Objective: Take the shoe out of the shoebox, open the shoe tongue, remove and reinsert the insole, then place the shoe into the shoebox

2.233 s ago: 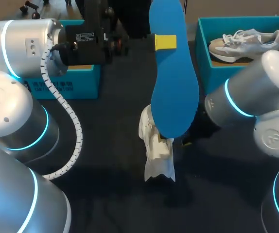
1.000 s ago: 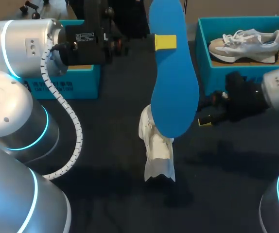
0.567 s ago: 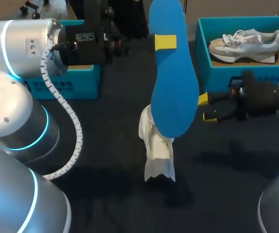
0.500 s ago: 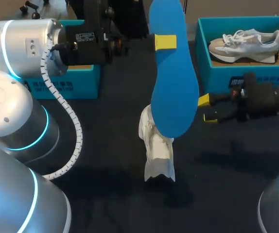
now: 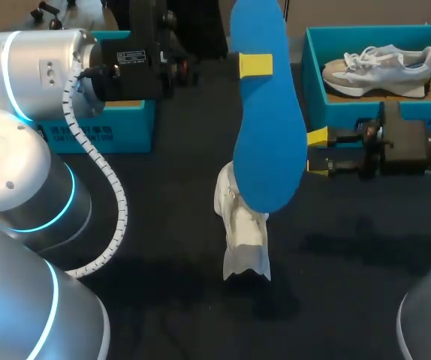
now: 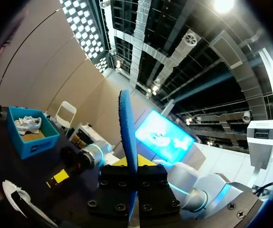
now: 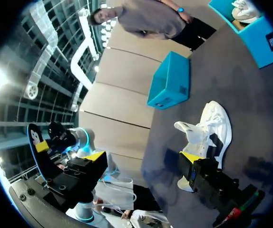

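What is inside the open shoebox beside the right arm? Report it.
The shoebox holds a white and tan shoe, laces showing, resting on brown card. Its front wall hides the near floor, so anything lying there cannot be seen.

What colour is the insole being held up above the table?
The insole is bright blue; the head view shows it best.

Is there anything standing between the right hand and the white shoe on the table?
Nothing visible does. In the right wrist view the white shoe lies ahead of the open right hand with bare table between; the blue insole is held up off to one side.
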`<state>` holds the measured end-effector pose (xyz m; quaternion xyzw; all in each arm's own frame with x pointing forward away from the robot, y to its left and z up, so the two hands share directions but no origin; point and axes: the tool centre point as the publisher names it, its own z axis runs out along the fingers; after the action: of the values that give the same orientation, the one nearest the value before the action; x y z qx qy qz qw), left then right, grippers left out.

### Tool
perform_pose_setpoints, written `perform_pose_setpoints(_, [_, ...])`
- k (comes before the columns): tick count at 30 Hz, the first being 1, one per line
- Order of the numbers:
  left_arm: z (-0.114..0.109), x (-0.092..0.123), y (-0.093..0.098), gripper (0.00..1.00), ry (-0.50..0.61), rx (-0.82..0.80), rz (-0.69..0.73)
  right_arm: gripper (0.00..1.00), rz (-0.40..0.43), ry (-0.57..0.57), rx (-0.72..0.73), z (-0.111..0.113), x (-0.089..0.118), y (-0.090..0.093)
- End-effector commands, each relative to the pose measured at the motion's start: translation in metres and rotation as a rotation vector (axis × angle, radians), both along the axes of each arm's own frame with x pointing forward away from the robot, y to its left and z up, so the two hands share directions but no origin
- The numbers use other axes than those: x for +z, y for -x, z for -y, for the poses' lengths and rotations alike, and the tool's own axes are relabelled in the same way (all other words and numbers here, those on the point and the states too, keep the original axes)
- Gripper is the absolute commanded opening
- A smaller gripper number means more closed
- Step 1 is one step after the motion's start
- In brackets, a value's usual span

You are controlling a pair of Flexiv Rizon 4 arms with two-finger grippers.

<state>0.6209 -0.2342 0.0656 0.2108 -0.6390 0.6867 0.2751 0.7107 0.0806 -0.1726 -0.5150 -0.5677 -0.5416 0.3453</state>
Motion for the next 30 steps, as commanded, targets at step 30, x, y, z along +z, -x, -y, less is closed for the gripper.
perform_pose_setpoints(30, [-0.002,-0.003,-0.001,0.0,-0.002,0.002,0.042,1.0,-0.111,-0.058,0.028,-0.015,0.06,-0.004])
